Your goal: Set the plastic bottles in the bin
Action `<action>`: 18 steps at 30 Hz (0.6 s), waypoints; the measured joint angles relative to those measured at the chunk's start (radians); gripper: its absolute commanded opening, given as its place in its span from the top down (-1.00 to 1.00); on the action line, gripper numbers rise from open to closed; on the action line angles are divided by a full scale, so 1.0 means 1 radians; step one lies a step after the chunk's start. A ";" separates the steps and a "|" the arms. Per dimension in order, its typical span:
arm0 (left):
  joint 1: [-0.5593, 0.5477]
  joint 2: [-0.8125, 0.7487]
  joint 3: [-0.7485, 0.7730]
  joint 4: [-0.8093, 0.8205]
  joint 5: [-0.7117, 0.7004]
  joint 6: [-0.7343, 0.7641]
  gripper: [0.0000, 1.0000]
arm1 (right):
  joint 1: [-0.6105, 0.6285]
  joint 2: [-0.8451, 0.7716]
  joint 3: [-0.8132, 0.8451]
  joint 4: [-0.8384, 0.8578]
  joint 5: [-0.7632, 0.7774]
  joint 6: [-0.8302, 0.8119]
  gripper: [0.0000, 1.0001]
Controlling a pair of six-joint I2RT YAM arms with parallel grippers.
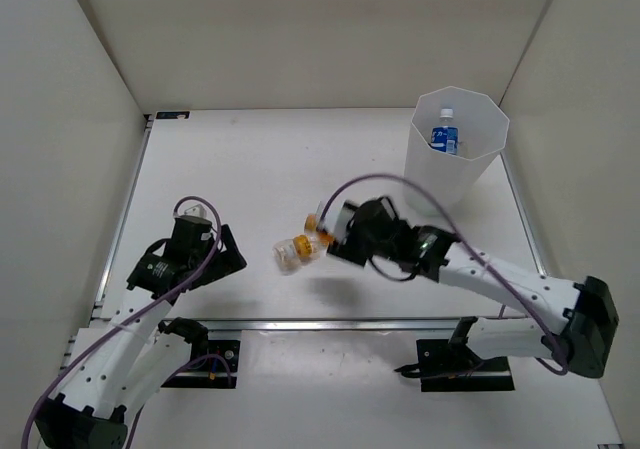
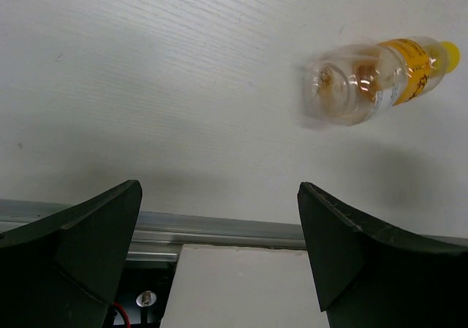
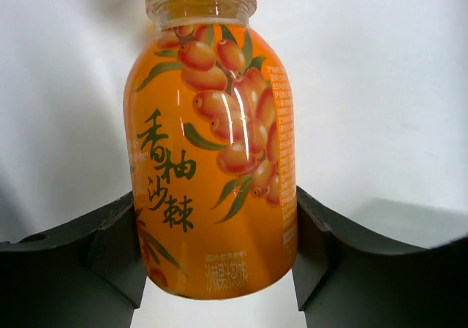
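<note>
My right gripper [image 1: 333, 233] [image 3: 216, 229] is shut on an orange-yellow bottle [image 3: 212, 160] with a fruit label, cap pointing away from the wrist; it shows in the top view [image 1: 319, 223] near the table's middle. A second orange-labelled bottle [image 1: 296, 253] with a clear base lies on its side just left of it, slightly blurred, and also shows in the left wrist view [image 2: 373, 79]. My left gripper [image 1: 228, 255] [image 2: 219, 196] is open and empty, left of that bottle. The white bin [image 1: 480, 159] stands at the back right with a blue-labelled bottle [image 1: 444, 135] inside.
White walls enclose the table on three sides. A metal rail [image 2: 219, 229] runs along the near table edge, below my left gripper. The arm bases [image 1: 470, 354] sit beyond that edge.
</note>
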 measured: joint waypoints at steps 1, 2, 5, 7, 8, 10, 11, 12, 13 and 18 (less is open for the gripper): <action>0.001 0.006 -0.003 0.006 0.001 0.001 -0.96 | -0.057 -0.023 0.044 -0.002 0.003 -0.004 0.33; 0.001 0.013 -0.006 0.014 0.003 0.002 -0.97 | -0.150 -0.045 0.105 0.004 0.000 -0.007 0.33; 0.005 0.041 -0.009 0.032 0.011 0.006 -0.98 | -0.415 -0.065 0.265 0.035 -0.026 -0.009 0.29; 0.011 0.060 -0.009 0.044 0.017 0.010 -0.97 | -0.600 -0.059 0.369 0.051 -0.039 0.004 0.27; 0.015 0.068 -0.008 0.051 0.018 0.011 -0.97 | -0.675 -0.051 0.411 0.057 -0.047 0.017 0.25; 0.023 0.085 -0.008 0.060 0.020 0.016 -0.96 | -0.800 -0.027 0.479 0.059 -0.069 0.053 0.22; 0.029 0.092 -0.007 0.064 0.021 0.018 -0.97 | -0.861 -0.005 0.514 0.056 -0.099 0.077 0.10; 0.035 0.100 -0.005 0.067 0.021 0.022 -0.97 | -0.915 0.018 0.543 0.058 -0.126 0.102 -0.13; 0.041 0.108 0.000 0.070 0.021 0.025 -0.98 | -0.966 0.044 0.563 0.058 -0.154 0.122 -0.35; 0.058 0.121 0.029 0.076 0.018 0.041 -0.97 | -1.056 0.144 0.583 0.016 -0.194 0.169 -0.94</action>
